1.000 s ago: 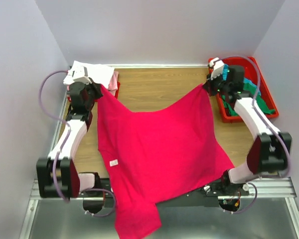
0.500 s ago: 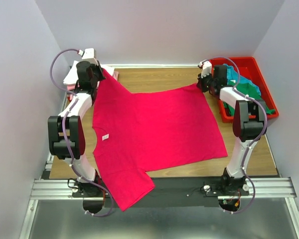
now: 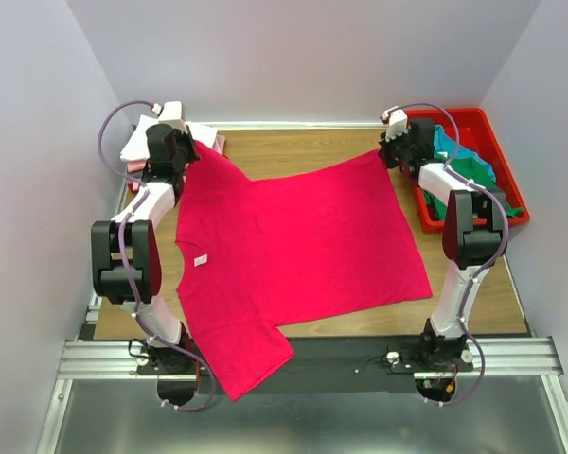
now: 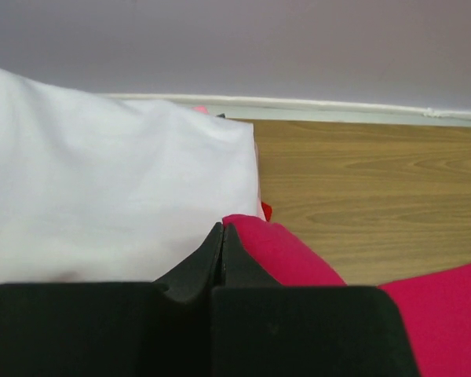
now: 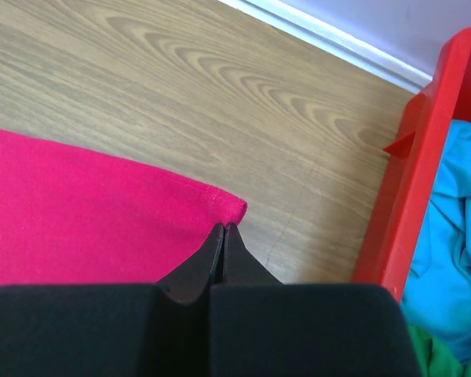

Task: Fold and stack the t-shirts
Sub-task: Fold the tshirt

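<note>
A crimson-pink t-shirt [image 3: 293,236] lies spread flat across the wooden table [image 3: 293,147], its small white neck label [image 3: 201,260] on the left side. My left gripper [image 3: 191,151] is shut on the shirt's far left corner; in the left wrist view the crimson cloth [image 4: 279,251] comes out right at the closed tips of the left gripper [image 4: 222,228]. My right gripper [image 3: 386,156] is shut on the far right corner, and the hemmed corner [image 5: 220,206] shows just past the closed tips of the right gripper [image 5: 224,228]. One sleeve [image 3: 251,359] hangs over the near edge.
Folded white and pale pink t-shirts [image 3: 151,140] are piled at the far left, right beside the left gripper, white cloth [image 4: 102,188] filling that wrist view. A red tray [image 3: 473,121] at the far right holds teal [image 5: 455,212] and green [image 3: 478,175] shirts; its wall [image 5: 420,165] is close to the right gripper.
Both arms have reached out to the far side, laying the crimson shirt down flat from its raised, draped state. In the last half second the far edge drew slightly straighter.
</note>
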### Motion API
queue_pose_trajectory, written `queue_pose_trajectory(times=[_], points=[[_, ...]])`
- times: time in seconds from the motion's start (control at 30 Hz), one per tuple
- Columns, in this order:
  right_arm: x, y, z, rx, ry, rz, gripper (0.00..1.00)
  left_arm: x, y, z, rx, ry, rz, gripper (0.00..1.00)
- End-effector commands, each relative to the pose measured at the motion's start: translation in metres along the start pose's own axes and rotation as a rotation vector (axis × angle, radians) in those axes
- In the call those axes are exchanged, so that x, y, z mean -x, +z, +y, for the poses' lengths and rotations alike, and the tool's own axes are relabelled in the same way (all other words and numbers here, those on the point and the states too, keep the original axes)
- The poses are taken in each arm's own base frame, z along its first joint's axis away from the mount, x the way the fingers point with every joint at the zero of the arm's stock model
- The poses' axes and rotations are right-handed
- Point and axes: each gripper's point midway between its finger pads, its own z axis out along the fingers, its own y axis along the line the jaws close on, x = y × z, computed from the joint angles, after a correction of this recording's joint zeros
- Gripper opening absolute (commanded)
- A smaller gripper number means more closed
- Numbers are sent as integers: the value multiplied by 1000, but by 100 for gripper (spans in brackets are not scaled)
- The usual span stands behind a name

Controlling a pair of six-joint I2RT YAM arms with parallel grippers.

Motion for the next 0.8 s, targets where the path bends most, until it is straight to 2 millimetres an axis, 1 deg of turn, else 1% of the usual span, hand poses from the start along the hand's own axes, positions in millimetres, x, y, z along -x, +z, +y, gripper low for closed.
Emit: queue_pose_trajectory(times=[0.0,0.03,0.07,0.1,0.13,0.17,0.2,0.27,0.3,0.33,0.37,0.47,0.5,0.53,0.57,0.67,0.7,0.77], points=[[13,-20,-11,-24,17,-46,0,15,-24,-1,-15,22,-54,0],[8,-23,-5,2,18,-41,0,22,-31,-3,-22,18,-74,0],[13,-30,-5,6,12,-54,0,13,-36,-4,-24,9,-57,0],[12,-33,-2,18,8,-55,0,11,-40,-5,-29,1,-58,0],[4,-35,4,37,8,-44,0,12,-45,-7,-34,0,-62,0],[4,-38,6,41,3,-46,0,21,-54,-8,-35,-2,-86,0],[6,-42,6,41,1,-51,1,12,-59,-7,-31,-8,-72,0],[1,-45,9,45,4,-41,0,13,-68,-8,-31,-12,-81,0],[1,-47,9,41,4,-42,0,16,-76,-10,-33,-11,-90,0],[1,-49,8,38,5,-43,0,14,-79,-11,-37,-12,-74,0],[-1,-51,8,35,9,-39,0,16,-83,-11,-38,-14,-74,0],[-4,-55,8,34,21,-35,0,12,-91,-13,-42,-19,-50,0],[-5,-56,8,33,24,-33,0,6,-94,-12,-38,-22,-41,0],[-6,-57,8,32,25,-31,0,4,-96,-13,-39,-25,-37,0],[-6,-58,9,32,26,-31,1,5,-100,-14,-46,-26,-42,0],[-9,-59,9,27,31,-25,0,-5,-106,-15,-47,-37,-11,0],[-8,-60,8,24,35,-27,0,-3,-110,-15,-43,-38,-13,0],[-10,-64,-8,-11,56,-28,1,-2,-115,-14,-33,-40,-11,0]])
